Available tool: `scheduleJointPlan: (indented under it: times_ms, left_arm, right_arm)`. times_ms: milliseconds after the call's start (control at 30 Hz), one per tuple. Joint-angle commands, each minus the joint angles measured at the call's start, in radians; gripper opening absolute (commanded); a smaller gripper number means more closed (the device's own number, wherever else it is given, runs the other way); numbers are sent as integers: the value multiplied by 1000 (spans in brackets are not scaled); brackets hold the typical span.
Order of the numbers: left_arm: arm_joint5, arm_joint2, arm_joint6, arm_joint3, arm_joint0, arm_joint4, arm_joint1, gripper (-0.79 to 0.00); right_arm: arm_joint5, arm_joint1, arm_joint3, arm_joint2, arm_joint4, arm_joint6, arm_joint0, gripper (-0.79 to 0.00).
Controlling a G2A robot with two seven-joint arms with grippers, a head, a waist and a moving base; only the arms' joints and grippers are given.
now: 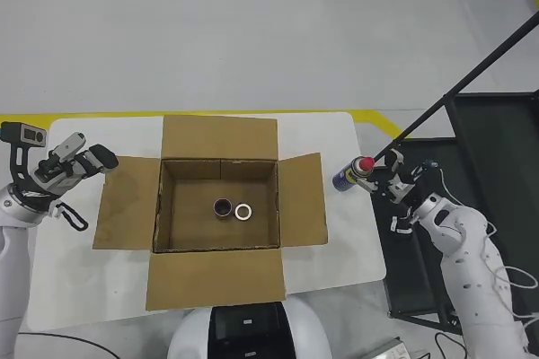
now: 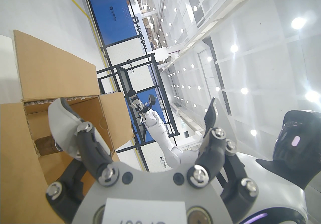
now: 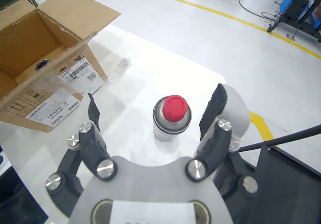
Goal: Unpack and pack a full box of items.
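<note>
An open cardboard box (image 1: 219, 212) sits mid-table with all its flaps spread. Inside lie a dark round can (image 1: 223, 208) and a white ring (image 1: 243, 212). A spray can with a red cap (image 1: 354, 170) stands upright near the table's right edge. My right gripper (image 1: 380, 178) is open just beside it. In the right wrist view the spray can (image 3: 172, 119) stands between the spread fingers (image 3: 215, 104), untouched. My left gripper (image 1: 88, 153) hovers open and empty over the table's left end, beside the box's left flap. Its fingers (image 2: 60, 114) are wide apart.
A black metal rack (image 1: 485, 179) stands right of the white table (image 1: 341, 242), close behind the right arm. A scrap of clear plastic (image 3: 117, 69) lies on the table next to the box's labelled side (image 3: 50, 107).
</note>
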Motion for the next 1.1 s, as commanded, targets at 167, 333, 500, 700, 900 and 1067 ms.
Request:
scheduleJointPlan:
  times_ms: [167,333,500,700,900,1067]
  left_arm:
    - [0,0,0,0,0,0,0,0]
    - [0,0,0,0,0,0,0,0]
    - [0,0,0,0,0,0,0,0]
    - [0,0,0,0,0,0,0,0]
    - [0,0,0,0,0,0,0,0]
    - [0,0,0,0,0,0,0,0]
  right_arm:
    - [54,-1,148,-57,-98,-110,53,0]
    - [48,0,217,-93,-142,-145,84,0]
    - [54,-3,300,-131,-138,-161,131,0]
    - [55,-13,411,-192,-131,-169,208,0]
    - [58,-23,519,-243,-122,-199,276,0]
    - [41,-28,579,-272,-118,-237,312,0]
